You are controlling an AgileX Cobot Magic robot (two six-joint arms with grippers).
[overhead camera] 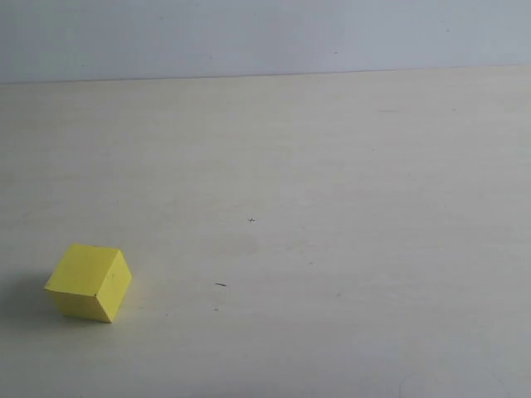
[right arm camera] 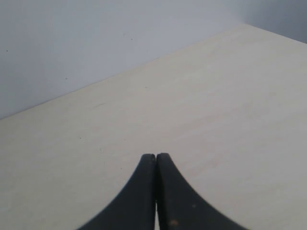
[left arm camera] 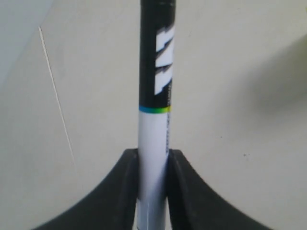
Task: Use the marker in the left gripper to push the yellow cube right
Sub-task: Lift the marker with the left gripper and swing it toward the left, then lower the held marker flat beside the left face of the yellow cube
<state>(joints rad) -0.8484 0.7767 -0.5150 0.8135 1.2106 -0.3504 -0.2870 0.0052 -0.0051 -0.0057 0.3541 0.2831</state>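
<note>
The yellow cube [overhead camera: 89,282] rests on the pale table at the lower left of the exterior view, turned with one corner toward the camera. Neither arm shows in that view. In the left wrist view my left gripper [left arm camera: 153,154] is shut on the marker [left arm camera: 155,120]: its white barrel sits between the black jaws and its black cap half with white lettering sticks out past them. The cube does not show in that view. My right gripper [right arm camera: 156,156] has its two black jaws pressed together with nothing between them, above bare table.
The pale wooden table [overhead camera: 332,207] runs back to a grey-white wall [overhead camera: 265,33]. A few small dark marks [overhead camera: 221,284] dot its surface. In the right wrist view the table's far edge meets the wall [right arm camera: 96,38].
</note>
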